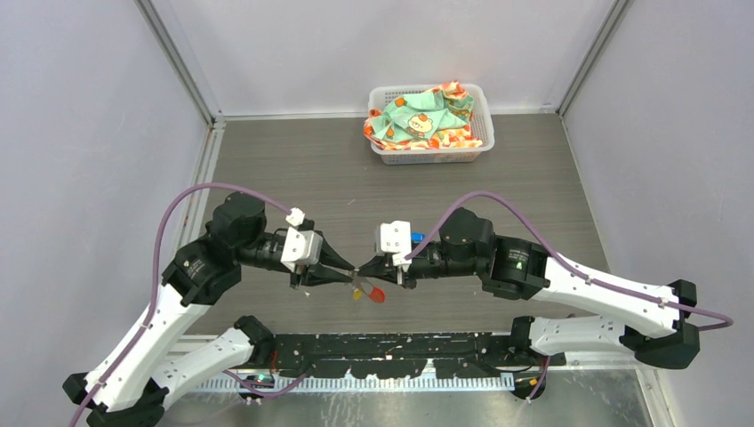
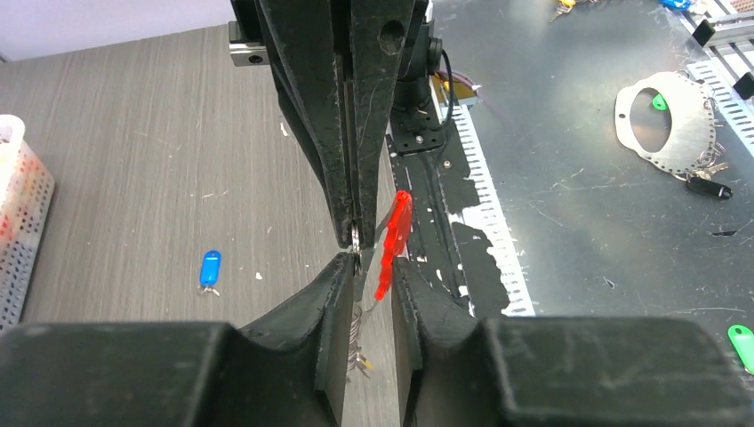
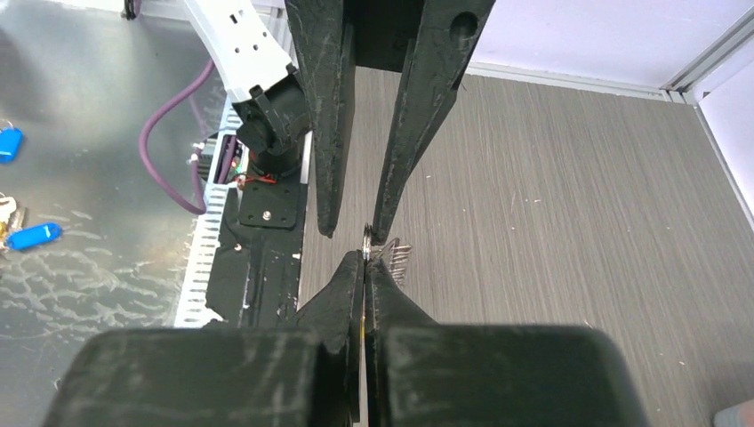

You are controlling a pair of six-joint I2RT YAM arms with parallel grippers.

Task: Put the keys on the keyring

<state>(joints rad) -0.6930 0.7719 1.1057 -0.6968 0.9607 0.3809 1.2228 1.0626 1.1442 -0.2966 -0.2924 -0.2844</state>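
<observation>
- Between the closed tips of the right end effector (image 3: 365,263), the thin grey metal keyring (image 3: 367,238) is pinched edge-on.
- Its elongated red plastic tag (image 2: 392,238) hangs at the left end effector (image 2: 369,264), whose fingers stand narrowly apart.
- The blue-tagged tiny key (image 2: 210,267) lies on the grey wood-grain bench (image 2: 133,160), well aside of the left end effector.

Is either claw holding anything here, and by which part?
The right claw is shut on the thin grey metal keyring with the red plastic tag, pinching the ring's edge. The left claw stands open, fingers apart at the ring.
</observation>
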